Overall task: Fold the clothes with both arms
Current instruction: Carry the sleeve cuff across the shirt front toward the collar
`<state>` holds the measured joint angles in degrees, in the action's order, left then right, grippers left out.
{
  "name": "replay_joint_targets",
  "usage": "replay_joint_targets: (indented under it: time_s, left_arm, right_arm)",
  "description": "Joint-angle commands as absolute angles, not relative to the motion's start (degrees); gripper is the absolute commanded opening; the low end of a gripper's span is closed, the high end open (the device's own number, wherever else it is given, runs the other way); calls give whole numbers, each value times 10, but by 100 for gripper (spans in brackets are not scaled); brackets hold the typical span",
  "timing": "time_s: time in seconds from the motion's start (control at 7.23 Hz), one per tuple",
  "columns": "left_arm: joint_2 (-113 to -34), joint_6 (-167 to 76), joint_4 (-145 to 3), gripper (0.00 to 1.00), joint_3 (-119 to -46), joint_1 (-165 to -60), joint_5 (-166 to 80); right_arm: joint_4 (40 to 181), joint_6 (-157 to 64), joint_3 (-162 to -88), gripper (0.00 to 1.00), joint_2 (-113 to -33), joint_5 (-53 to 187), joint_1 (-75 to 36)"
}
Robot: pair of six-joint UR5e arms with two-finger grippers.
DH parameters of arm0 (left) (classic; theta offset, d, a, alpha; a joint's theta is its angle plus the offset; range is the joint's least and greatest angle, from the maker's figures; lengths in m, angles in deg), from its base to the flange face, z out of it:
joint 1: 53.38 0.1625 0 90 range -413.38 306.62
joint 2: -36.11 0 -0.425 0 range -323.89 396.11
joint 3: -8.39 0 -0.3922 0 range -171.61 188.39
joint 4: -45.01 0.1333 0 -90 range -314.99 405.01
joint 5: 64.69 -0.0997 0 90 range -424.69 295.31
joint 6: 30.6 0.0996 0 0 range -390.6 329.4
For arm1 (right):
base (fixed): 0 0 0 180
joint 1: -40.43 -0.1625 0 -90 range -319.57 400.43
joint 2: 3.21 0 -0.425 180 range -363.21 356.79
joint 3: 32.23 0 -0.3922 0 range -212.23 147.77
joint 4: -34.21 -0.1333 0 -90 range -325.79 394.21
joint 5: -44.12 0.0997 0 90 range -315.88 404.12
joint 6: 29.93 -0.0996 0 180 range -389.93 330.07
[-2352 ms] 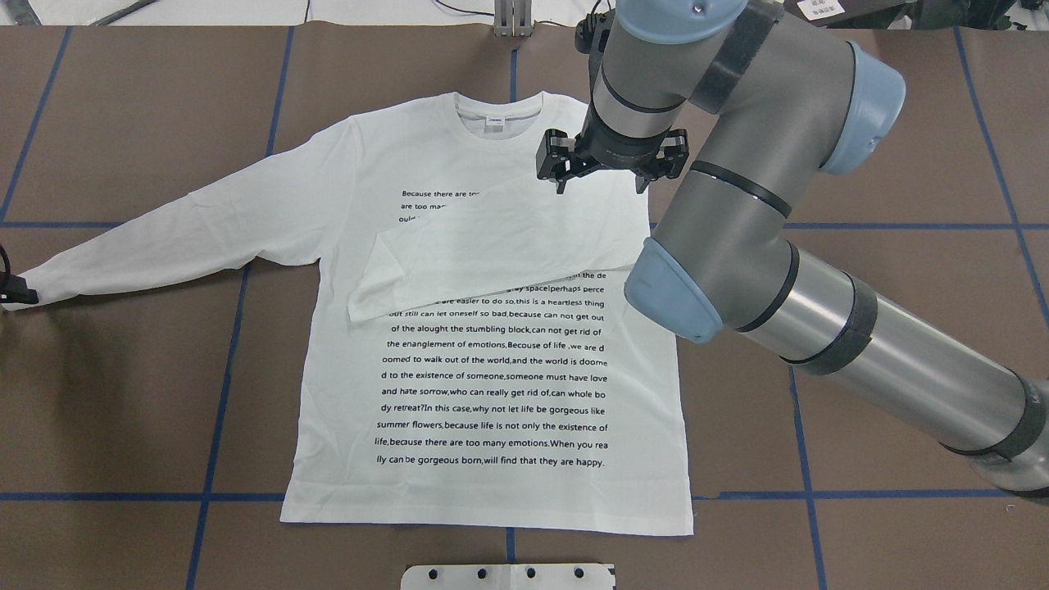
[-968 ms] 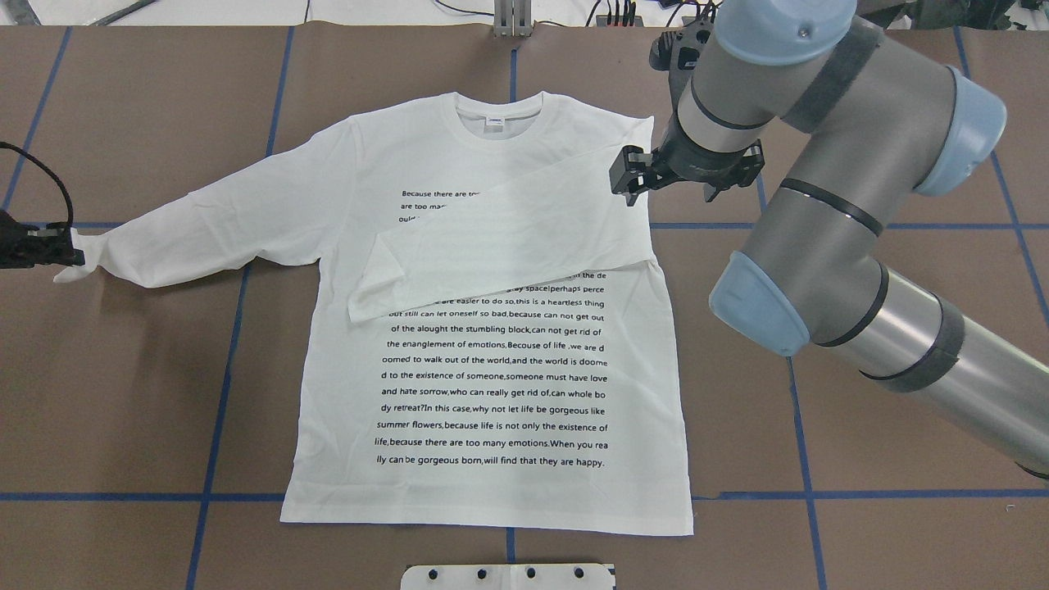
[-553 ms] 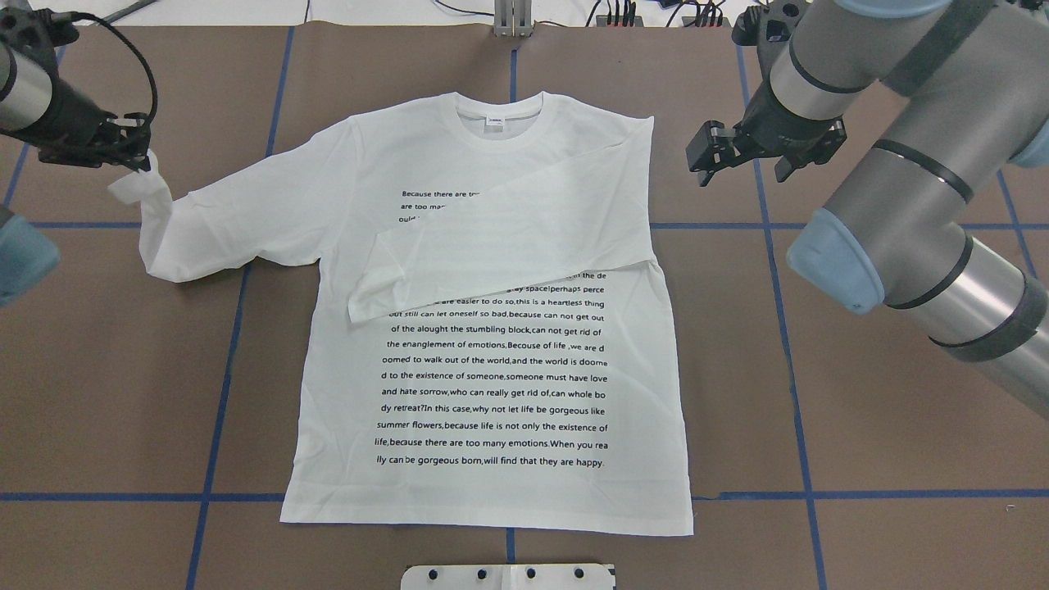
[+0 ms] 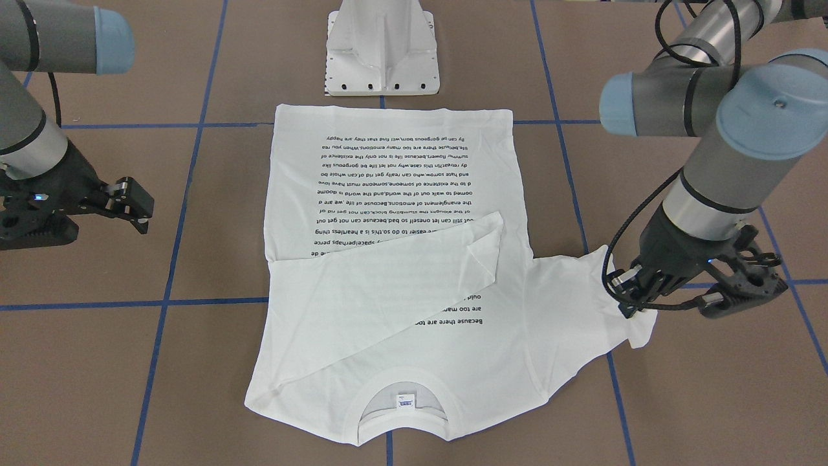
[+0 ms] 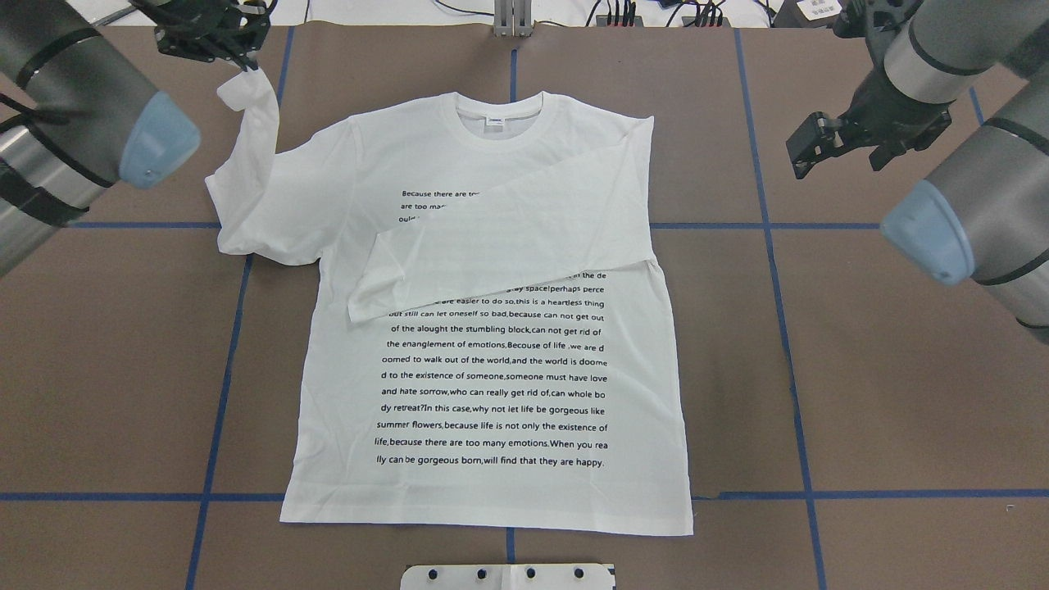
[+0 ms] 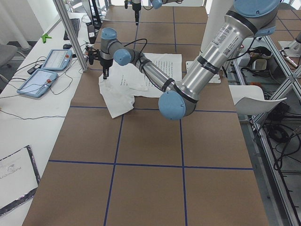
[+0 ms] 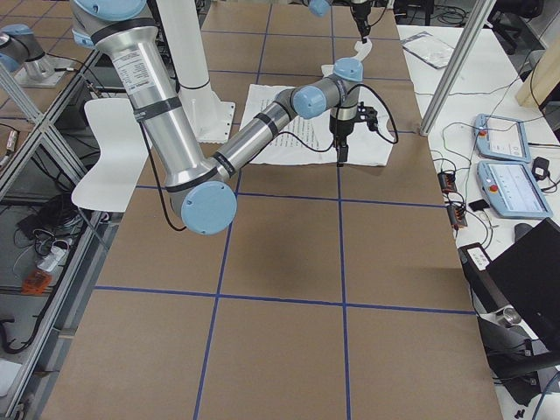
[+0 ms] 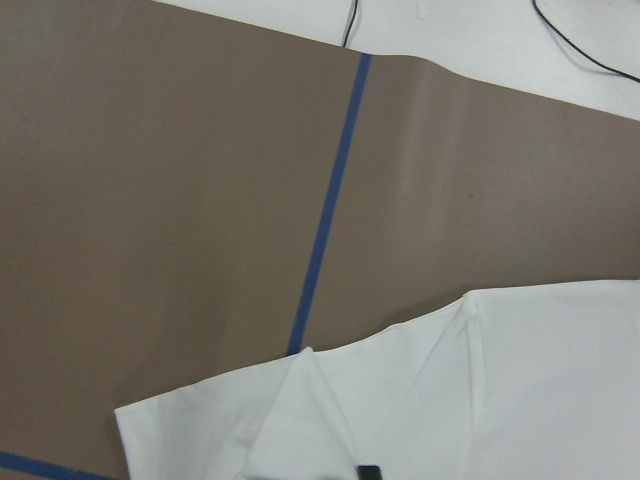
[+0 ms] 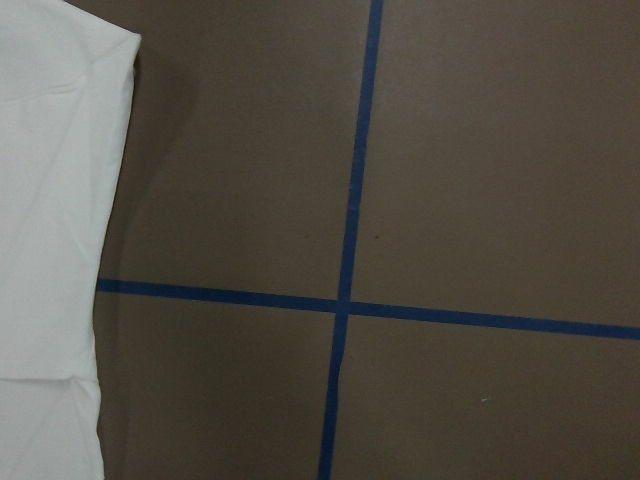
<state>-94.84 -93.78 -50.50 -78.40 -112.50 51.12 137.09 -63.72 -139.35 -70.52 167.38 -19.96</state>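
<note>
Count: one white long-sleeved T-shirt, two arms, two hands, one white pedestal.

Lying flat and print-up on the brown taped surface, with the right sleeve folded across the chest.

Front-facing view: left hand clenched on the cuff of the left sleeve, cuff held clear of the surface. Cropped at the frame top in the overhead view.

Overhead view: right hand released and empty, well apart from the shirt, above bare surface.

Right wrist view: only a shirt edge and a tape cross.

A folded sleeve covers part of the T-shirt print.
</note>
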Motion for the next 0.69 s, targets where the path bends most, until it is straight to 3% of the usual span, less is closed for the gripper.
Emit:
replay_joint_targets:
  time_s: [0.0, 0.55]
  left_arm:
    - [-1051, -1005, -443, 0, -762, -1054, 457]
    - [-1118, -1082, -421, 0, -780, -973, 467]
  right_arm:
    - [1366, -583, -1402, 100, -755, 1691, -238]
    - [1358, -574, -1400, 100, -778, 1694, -244]
